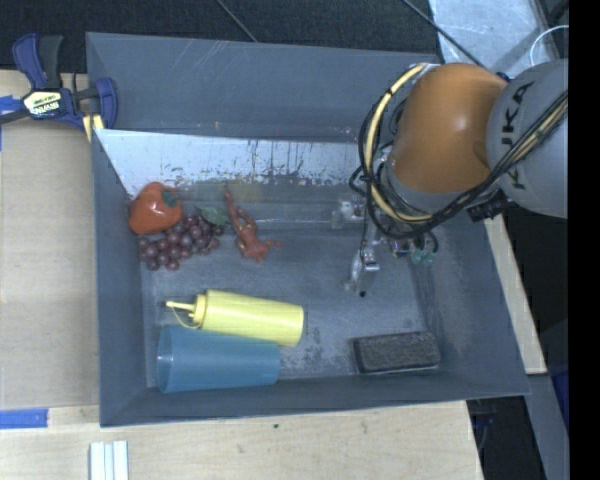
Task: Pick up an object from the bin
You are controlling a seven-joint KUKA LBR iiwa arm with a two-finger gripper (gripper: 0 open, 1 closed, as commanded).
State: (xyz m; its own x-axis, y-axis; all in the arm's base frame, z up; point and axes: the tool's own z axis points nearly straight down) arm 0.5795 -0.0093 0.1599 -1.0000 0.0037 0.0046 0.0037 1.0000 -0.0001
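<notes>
Dark speckled floor (280, 3) along the top, pale tabletop (40, 268) at left and along the bottom.

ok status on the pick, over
Gripper over bare floor, right of centre. No thing under it; nearest are the dark block below it in view and the red toy to the left. Nothing in the way.

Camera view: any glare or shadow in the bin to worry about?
Camera view: bright sheen with streaky reflections on the bin's back wall; soft highlight on the orange wrist cover above the hand; only soft shadows on the floor, where the dark sponge has little contrast.
</notes>
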